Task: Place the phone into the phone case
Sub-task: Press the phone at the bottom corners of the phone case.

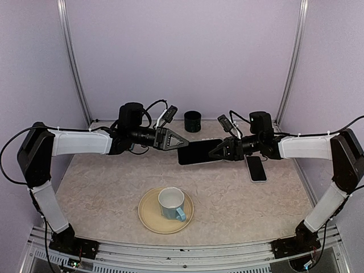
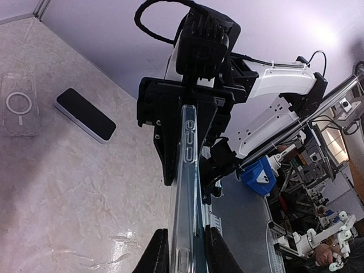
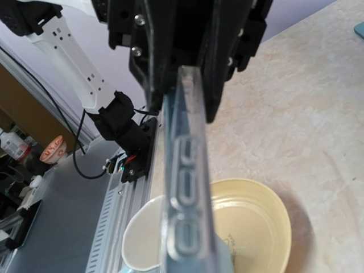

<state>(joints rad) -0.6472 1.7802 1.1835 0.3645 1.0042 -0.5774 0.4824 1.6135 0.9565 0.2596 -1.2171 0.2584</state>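
Left gripper [image 1: 182, 142] and right gripper [image 1: 214, 152] are both nearly closed, clamping opposite ends of the phone case [image 1: 198, 152] above the table [image 1: 102, 187] — a phone [image 1: 256, 168] lies nearby.

1. Top external: set high behind the arm bases, it looks down and forward over the whole table [image 1: 239, 199], far enough back to take in the left arm [image 1: 79, 142] and the right arm [image 1: 301, 147].
2. Left wrist: very near, it sights edge-on along the held phone case [image 2: 186, 170] toward the right arm, with the lying phone [image 2: 85, 114] off to one side.
3. Right wrist: equally near, it faces the opposite way along the same case, over the plate [image 3: 273, 199], which the top view shares.
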